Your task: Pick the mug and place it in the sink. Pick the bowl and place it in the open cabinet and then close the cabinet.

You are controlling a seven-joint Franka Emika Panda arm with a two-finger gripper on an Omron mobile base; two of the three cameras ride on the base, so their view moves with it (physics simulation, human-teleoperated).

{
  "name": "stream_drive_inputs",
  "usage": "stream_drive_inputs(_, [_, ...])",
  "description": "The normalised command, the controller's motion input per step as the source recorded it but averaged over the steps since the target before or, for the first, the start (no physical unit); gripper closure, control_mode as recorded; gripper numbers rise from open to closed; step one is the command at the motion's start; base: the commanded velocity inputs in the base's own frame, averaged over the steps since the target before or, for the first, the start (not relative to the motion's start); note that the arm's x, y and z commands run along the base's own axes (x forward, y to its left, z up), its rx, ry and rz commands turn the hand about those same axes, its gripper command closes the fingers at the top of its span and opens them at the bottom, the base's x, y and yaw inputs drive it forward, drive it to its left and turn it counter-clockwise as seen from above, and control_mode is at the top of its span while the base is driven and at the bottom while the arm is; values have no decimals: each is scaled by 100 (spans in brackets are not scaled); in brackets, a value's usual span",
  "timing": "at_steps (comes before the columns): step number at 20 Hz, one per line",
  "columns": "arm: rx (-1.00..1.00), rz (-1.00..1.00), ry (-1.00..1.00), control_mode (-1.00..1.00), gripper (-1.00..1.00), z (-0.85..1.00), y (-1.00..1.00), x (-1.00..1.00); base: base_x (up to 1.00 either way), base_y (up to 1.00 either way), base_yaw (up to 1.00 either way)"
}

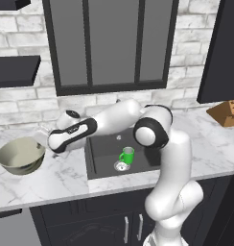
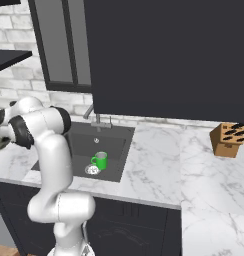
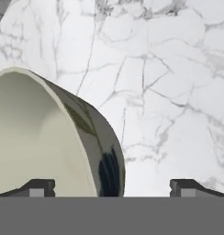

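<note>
Now wide open, gripper [image 3: 112,187] straddling rim of bowl [image 1: 20,155] on marble surface [image 1: 52,180], with mug [image 1: 127,155] upright in sink [image 1: 102,144] at three o'clock of bowl.

No legible text, labels, brand marks or nos. in any view; mug [image 1: 127,155], bowl [image 1: 21,155], knife block [image 1: 226,113], cabinet doors [image 1: 109,43] & marble counter [image 1: 52,180]: all surfaces free of lettering.
</note>
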Motion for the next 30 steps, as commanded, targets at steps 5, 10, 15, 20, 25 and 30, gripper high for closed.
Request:
stream_drive_inputs(5, [-4, 0, 0, -100, -100, 0, 28, 0, 0, 0, 0])
stream_drive_inputs(10, [-2, 0, 0, -100, -100, -9, 21, 2, 0, 0, 0])
stream_drive_inputs(15, [-2, 0, 0, -100, 100, -26, 15, 2, 0, 0, 0])
stream_drive_inputs(20, [-7, 0, 0, -100, 100, -21, 5, 0, 0, 0, 0])
stream_drive_inputs(25, [-2, 0, 0, -100, 100, -1, 0, 0, 0, 0, 0])
stream_drive_inputs(30, [0, -3, 1, -100, 100, 36, -17, -7, 0, 0, 0])
